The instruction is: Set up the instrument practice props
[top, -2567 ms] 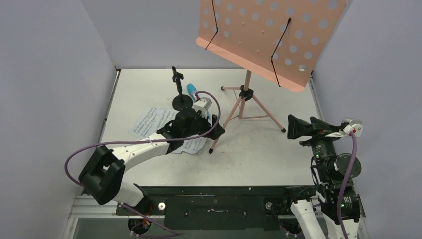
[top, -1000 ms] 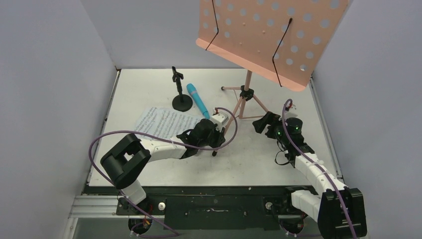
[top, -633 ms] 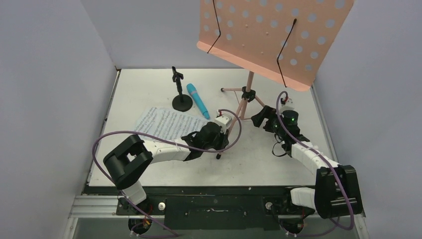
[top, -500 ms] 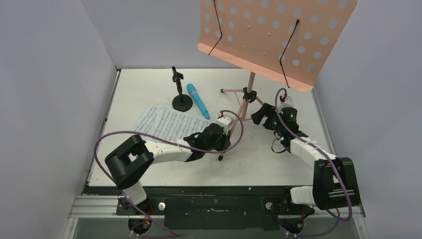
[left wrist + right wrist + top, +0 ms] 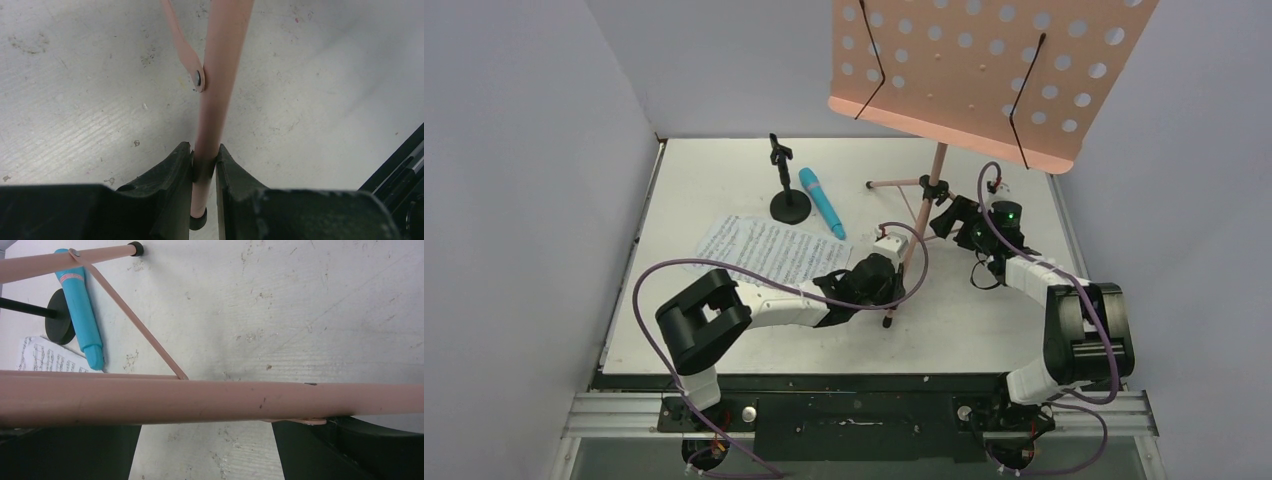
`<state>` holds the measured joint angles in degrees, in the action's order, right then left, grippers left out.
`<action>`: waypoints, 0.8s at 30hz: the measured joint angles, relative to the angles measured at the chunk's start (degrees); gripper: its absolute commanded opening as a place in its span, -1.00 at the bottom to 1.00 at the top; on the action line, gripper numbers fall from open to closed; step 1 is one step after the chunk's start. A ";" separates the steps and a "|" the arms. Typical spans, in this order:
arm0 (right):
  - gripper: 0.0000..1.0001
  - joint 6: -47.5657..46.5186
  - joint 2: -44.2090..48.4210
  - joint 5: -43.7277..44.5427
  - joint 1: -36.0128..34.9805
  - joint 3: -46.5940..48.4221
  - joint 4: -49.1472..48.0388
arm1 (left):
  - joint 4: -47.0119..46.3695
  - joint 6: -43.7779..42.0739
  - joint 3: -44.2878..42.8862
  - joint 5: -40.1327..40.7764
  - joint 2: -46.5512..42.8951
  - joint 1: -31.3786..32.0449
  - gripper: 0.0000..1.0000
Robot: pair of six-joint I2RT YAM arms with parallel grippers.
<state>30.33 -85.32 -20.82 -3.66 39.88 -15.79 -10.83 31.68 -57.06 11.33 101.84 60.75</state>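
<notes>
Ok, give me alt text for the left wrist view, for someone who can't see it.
The jaws of the left gripper are shut on a pink music stand leg, just above its black foot cap. Farther up, a thin pink brace is riveted to the leg, and the scuffed white table lies beneath.

You see the pink music stand (image 5: 984, 75) upright at the far right, its perforated desk tilted and its tripod legs splayed. The white sheet-music pages (image 5: 769, 250) lie flat to its left. Beyond them the blue microphone (image 5: 822, 202) lies just beside the small black mic stand (image 5: 789, 205), which stands upright
</notes>
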 measured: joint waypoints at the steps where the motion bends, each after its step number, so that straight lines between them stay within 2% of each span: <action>1: 0.80 -0.02 -0.66 -0.42 0.09 0.46 -0.02 | 0.11 0.52 -0.33 0.26 0.26 0.17 -1.00; 12: 0.80 -0.50 -9.20 -8.35 1.40 8.98 0.17 | 0.87 4.28 -4.31 2.86 3.50 0.44 -1.00; 24: 0.80 0.96 -11.04 -9.09 2.23 10.93 -0.61 | 3.89 5.81 -10.34 3.02 7.45 0.59 -1.00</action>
<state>31.29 -96.36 -29.91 -1.43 50.81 -16.40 -6.94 37.50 -67.40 14.35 109.30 61.34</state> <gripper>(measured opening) 0.900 0.179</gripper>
